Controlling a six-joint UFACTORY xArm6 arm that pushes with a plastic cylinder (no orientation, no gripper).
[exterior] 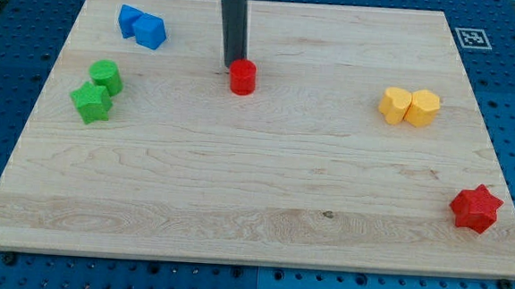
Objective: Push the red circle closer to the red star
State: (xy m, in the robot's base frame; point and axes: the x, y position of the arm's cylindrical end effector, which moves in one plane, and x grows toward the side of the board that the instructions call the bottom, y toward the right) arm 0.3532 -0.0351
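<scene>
The red circle [242, 76] sits on the wooden board [255, 180], left of centre in the upper half. My tip [233, 65] is at its upper left edge, touching or nearly touching it. The rod rises from there to the view's top. The red star [476, 209] lies far off at the board's lower right corner.
Two blue blocks [142, 25] lie together at the upper left. A green circle [107, 76] and a green star [91, 102] sit at the left edge. A yellow heart [393, 105] and a yellow hexagon [423, 108] touch at the right.
</scene>
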